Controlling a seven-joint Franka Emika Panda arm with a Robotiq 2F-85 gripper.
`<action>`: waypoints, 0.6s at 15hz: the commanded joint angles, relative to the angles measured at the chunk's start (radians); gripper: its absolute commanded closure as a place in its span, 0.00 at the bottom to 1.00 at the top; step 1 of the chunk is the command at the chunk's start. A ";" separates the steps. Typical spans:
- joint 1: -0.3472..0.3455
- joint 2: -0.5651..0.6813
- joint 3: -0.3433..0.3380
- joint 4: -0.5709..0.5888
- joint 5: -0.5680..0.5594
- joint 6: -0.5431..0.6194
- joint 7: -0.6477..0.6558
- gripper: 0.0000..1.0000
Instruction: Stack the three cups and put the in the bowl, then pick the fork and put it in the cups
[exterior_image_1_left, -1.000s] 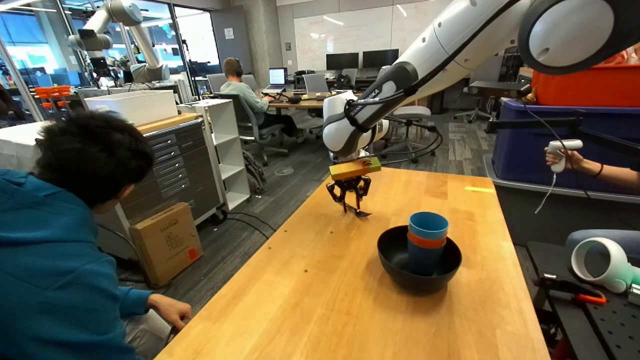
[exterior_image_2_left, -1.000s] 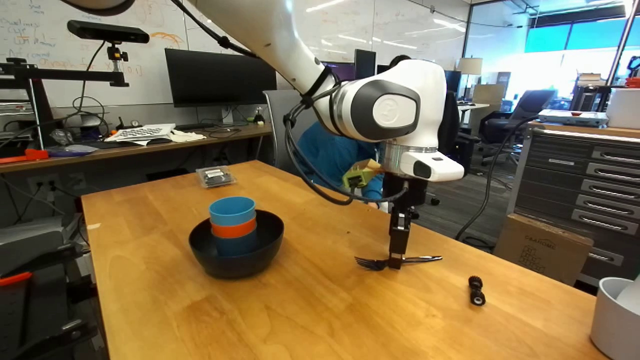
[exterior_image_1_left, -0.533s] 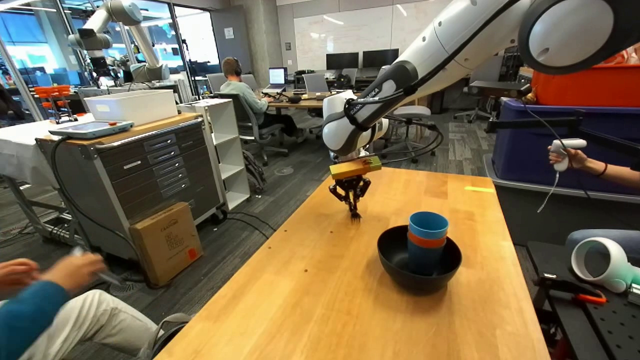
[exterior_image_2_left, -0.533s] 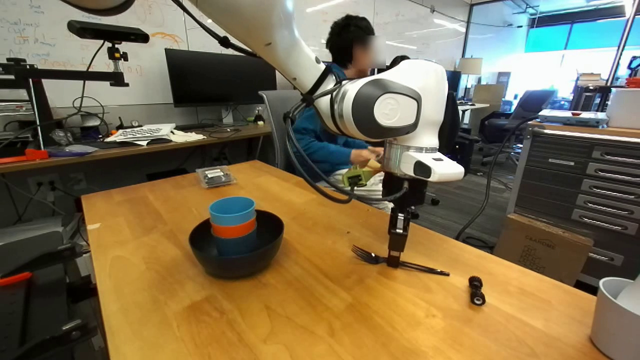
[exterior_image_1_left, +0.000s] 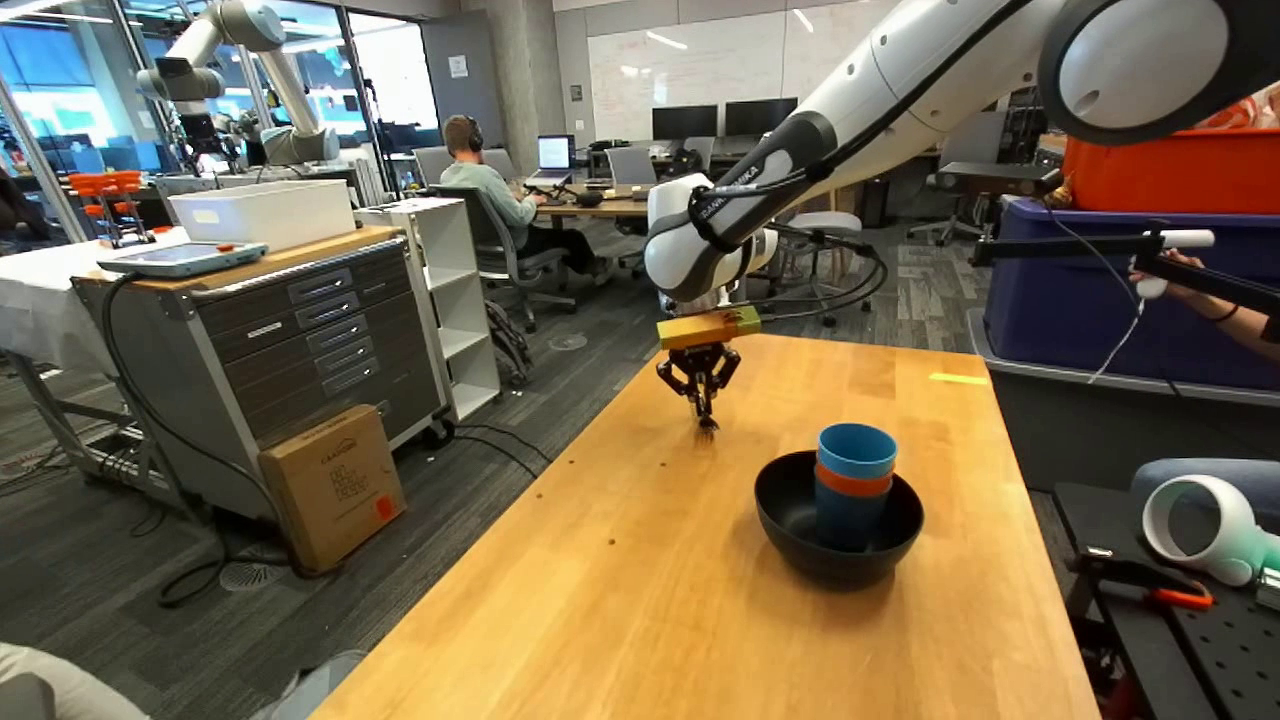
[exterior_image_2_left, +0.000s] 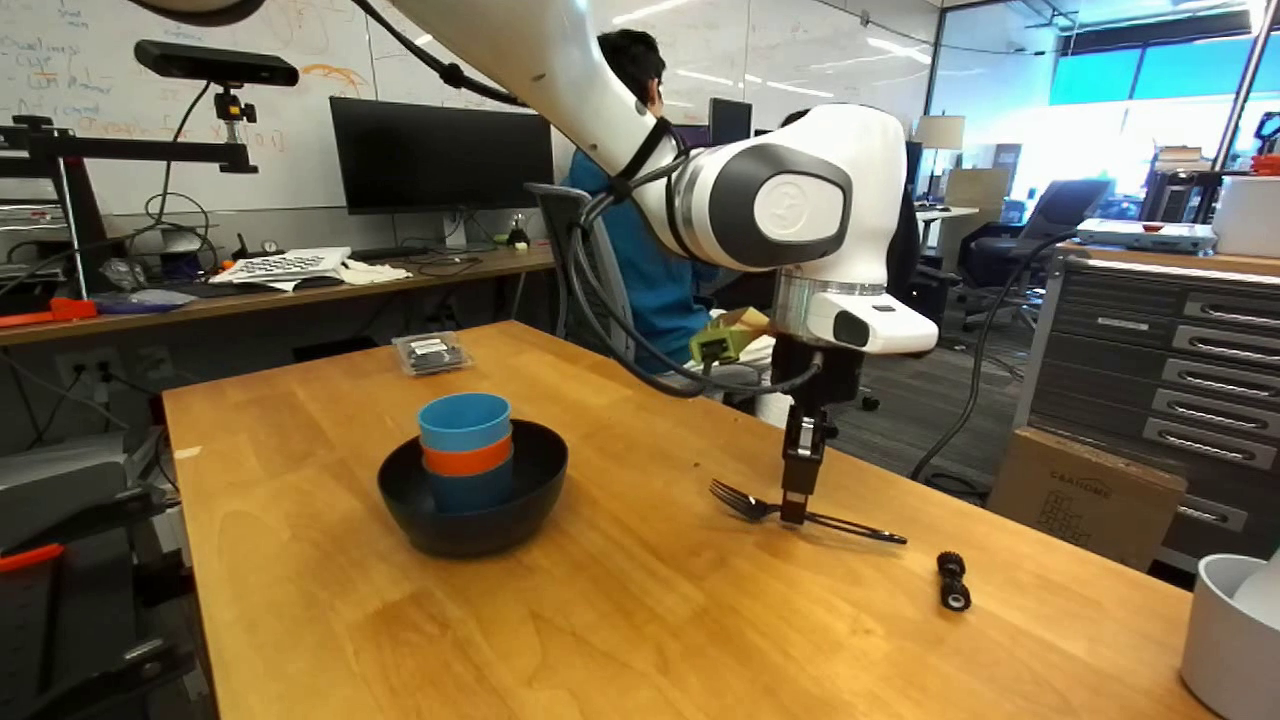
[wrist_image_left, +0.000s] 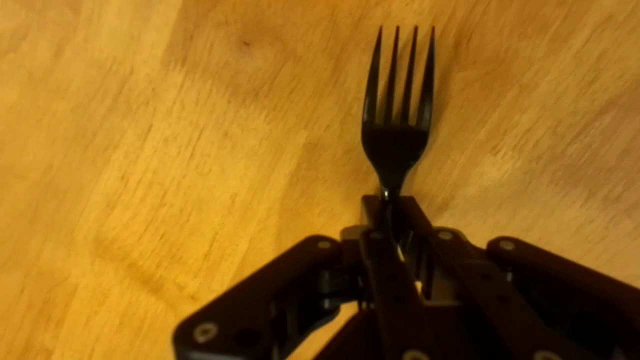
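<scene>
Gripper (wrist_image_left: 390, 206) narrow, clamped on the fork (wrist_image_left: 394, 142) just behind its head. Wrist view: four tines run toward the top edge, handle mostly hidden by the gripper. Fork at or just over the wooden table (exterior_image_2_left: 640, 630); can't tell whether it touches. Small black part (exterior_image_2_left: 953, 582) lies on the table near the handle end, apart from it.

Black bowl (exterior_image_2_left: 475, 537) stands upright on the same table, well apart from the gripper. Inside it, one upright stack: dark teal-blue cup (exterior_image_2_left: 472, 492) at the bottom, orange-red cup (exterior_image_2_left: 467, 462) in the middle, light blue cup (exterior_image_2_left: 465, 435) on top, mouth up. Bowl and cups show in both exterior views. Clear plastic case (exterior_image_2_left: 432, 355) with a white label sits past the bowl, near the table's far end; contents unclear.

Off the table: cardboard box (exterior_image_2_left: 1090, 495) on the floor beside a drawer cabinet (exterior_image_2_left: 1180, 350). Person in blue (exterior_image_2_left: 655, 295) sits behind the arm (exterior_image_2_left: 560, 90), partly covered by it. Dark monitor (exterior_image_2_left: 440, 155) on a side desk (exterior_image_2_left: 500, 266), whiteboard (exterior_image_2_left: 300, 80) behind it.
</scene>
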 joint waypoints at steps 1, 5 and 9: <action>-0.001 -0.074 0.009 -0.029 0.031 -0.018 0.000 0.97; 0.005 -0.186 0.034 -0.112 0.050 -0.004 -0.044 0.97; 0.027 -0.311 0.056 -0.244 0.040 -0.006 -0.119 0.97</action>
